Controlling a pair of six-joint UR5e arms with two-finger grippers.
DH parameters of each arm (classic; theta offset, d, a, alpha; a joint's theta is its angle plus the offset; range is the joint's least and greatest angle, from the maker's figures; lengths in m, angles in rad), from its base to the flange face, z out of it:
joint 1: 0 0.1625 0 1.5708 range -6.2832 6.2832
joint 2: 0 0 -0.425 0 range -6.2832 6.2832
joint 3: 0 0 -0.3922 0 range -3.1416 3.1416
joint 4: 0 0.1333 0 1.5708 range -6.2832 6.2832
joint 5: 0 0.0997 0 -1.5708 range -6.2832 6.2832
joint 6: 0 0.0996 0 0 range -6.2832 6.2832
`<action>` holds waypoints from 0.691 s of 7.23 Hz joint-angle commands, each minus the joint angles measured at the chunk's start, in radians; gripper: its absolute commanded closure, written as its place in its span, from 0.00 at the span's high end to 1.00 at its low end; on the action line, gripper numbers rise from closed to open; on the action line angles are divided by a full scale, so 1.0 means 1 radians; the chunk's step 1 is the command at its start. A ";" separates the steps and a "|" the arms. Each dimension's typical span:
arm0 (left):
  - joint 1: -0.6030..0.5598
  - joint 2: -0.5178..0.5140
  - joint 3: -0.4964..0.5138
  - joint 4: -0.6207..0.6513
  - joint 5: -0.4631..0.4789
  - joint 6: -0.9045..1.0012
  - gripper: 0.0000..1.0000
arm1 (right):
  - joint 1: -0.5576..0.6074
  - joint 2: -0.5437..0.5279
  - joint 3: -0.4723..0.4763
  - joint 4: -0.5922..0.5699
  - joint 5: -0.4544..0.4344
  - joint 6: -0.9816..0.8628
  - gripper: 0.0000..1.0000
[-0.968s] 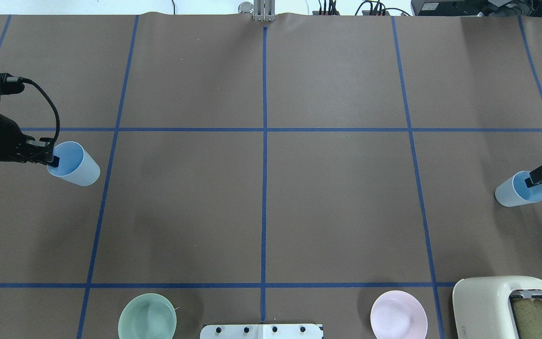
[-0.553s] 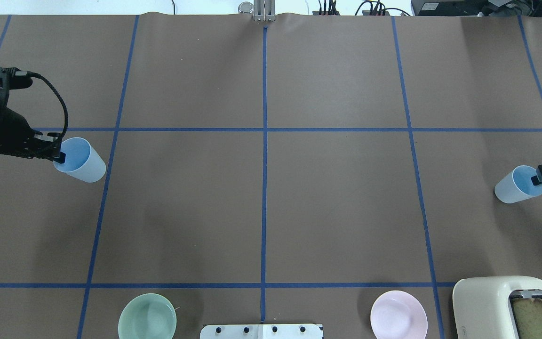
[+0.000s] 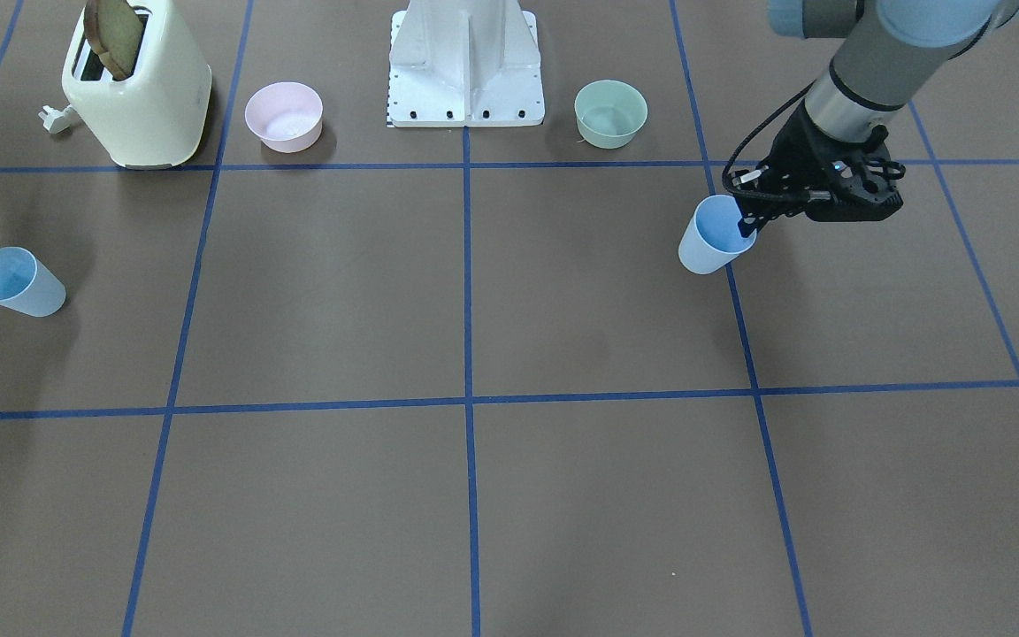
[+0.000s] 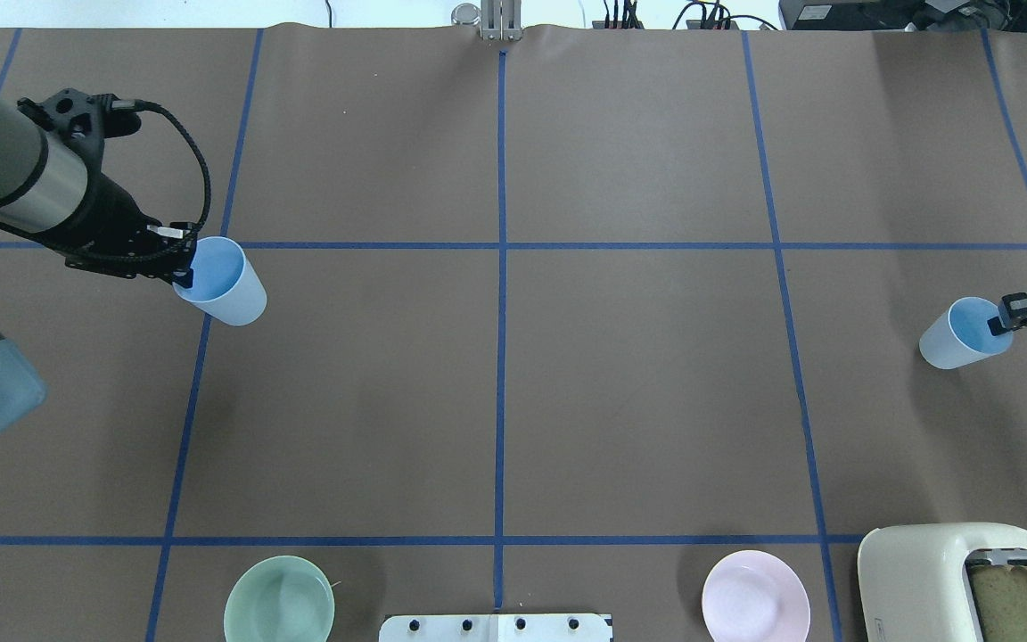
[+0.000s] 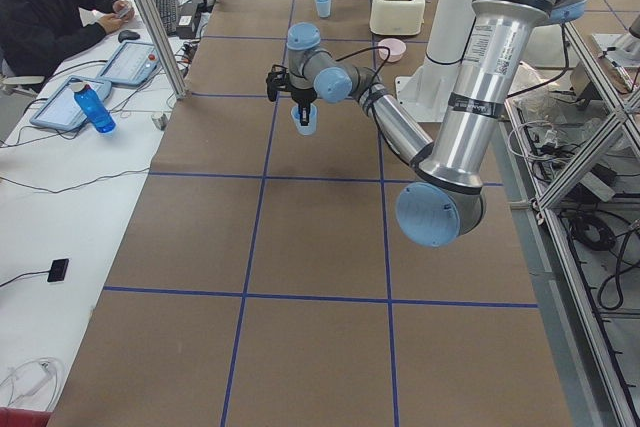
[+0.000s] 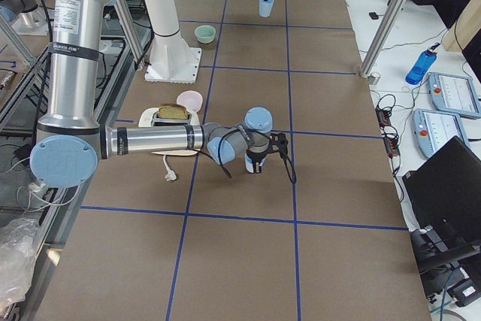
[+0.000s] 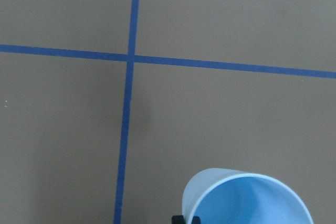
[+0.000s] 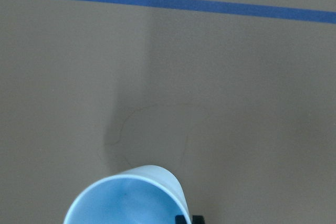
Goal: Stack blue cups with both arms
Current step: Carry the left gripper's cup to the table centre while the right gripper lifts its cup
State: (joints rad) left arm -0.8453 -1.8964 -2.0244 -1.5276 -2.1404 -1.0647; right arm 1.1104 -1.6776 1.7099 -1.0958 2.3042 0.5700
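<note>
My left gripper (image 4: 185,275) is shut on the rim of a light blue cup (image 4: 224,285) and holds it above the table on the left; it also shows in the front view (image 3: 711,239) and the left wrist view (image 7: 247,198). My right gripper (image 4: 999,323) is shut on the rim of the second light blue cup (image 4: 959,334) at the far right edge, held off the table; this cup shows in the front view (image 3: 23,283) and the right wrist view (image 8: 126,198). Both cups hang mouth up, tilted.
A pale green bowl (image 4: 279,600) and a pink bowl (image 4: 755,596) sit near the robot base (image 4: 496,627). A cream toaster (image 4: 941,580) with bread stands at the near right corner. Blue tape lines grid the brown table.
My left gripper has carried its cup rightward and away from the robot, toward the table's middle. My right gripper has shifted its cup slightly leftward and away.
</note>
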 commanded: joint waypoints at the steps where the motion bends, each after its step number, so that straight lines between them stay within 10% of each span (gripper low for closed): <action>1: 0.148 -0.177 0.071 0.076 0.115 -0.146 0.00 | 0.031 0.124 0.026 -0.149 0.049 0.030 0.00; 5: 0.302 -0.381 0.255 0.067 0.210 -0.285 0.00 | 0.045 0.343 0.132 -0.476 0.047 0.088 0.00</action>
State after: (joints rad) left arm -0.5853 -2.2150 -1.8295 -1.4544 -1.9612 -1.3145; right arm 1.1542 -1.3977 1.8318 -1.5165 2.3527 0.6200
